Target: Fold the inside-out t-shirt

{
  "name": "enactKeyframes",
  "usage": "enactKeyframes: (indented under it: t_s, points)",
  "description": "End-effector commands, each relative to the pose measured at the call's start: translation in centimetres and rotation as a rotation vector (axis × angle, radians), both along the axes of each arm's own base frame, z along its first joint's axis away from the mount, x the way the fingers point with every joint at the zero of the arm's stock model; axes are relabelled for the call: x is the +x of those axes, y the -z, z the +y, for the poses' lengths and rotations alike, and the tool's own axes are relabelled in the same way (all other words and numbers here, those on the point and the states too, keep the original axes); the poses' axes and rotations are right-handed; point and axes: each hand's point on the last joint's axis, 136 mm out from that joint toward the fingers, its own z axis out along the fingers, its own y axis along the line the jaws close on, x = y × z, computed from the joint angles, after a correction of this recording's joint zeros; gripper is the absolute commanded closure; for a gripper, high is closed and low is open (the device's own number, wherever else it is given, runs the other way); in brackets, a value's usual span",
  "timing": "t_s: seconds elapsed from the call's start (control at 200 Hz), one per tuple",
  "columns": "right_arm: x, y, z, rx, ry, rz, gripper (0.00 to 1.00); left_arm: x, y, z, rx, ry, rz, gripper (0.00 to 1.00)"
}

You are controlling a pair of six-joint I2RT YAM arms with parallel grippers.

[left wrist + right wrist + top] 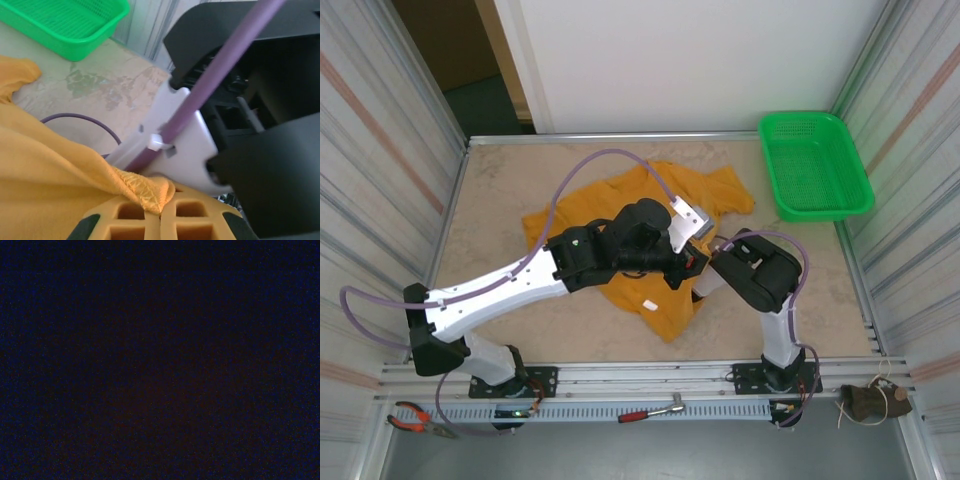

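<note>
The left end effector (161,212) is clenched on a stitched fold of the inside-out t-shirt (50,175), pinching only its edge. The right arm (280,165) crowds just ahead of it, with a purple cable (215,75) crossing between. I cannot tell whether the right end effector (705,268) is released or grasping. The rest of the shirt lies crumpled on the desk (110,85) to the left, with the green basket (65,25) far beyond. The likely risks are the thin pinch slipping, the arms colliding, or the cable snagging.
</note>
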Motion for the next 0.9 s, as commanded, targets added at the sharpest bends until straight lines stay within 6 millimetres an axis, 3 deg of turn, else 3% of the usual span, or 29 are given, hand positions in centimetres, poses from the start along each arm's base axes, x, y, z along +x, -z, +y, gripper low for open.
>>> enactKeyframes:
  t_s: [0.0,0.08,0.306,0.506,0.736,0.897]
  points:
    - [-0.2,-2.2,1.4,-0.046,-0.066,-0.018,0.64,-0.8,-2.5,-0.9,-0.111,0.042,0.016,1.00]
    - [0.2,-2.1,2.0,-0.075,-0.064,-0.003,0.53,-0.7,-3.8,-1.2,-0.161,0.055,0.028,1.00]
    - [3.3,-0.4,2.7,-0.081,-0.044,0.024,0.45,-2.4,-8.0,-2.8,-0.264,0.163,0.062,1.00]
    - [4.7,0.8,0.1,-0.149,-0.009,0.066,0.30,-3.9,-9.5,-3.4,-0.318,0.218,0.092,1.00]
    - [6.5,2.0,1.3,-0.090,-0.095,0.065,0.28,-5.1,-11.0,-5.0,-0.366,0.296,0.152,1.00]
    - [8.3,1.9,2.4,0.006,-0.148,0.000,0.28,-7.5,-13.0,-6.2,-0.404,0.405,0.156,1.00]
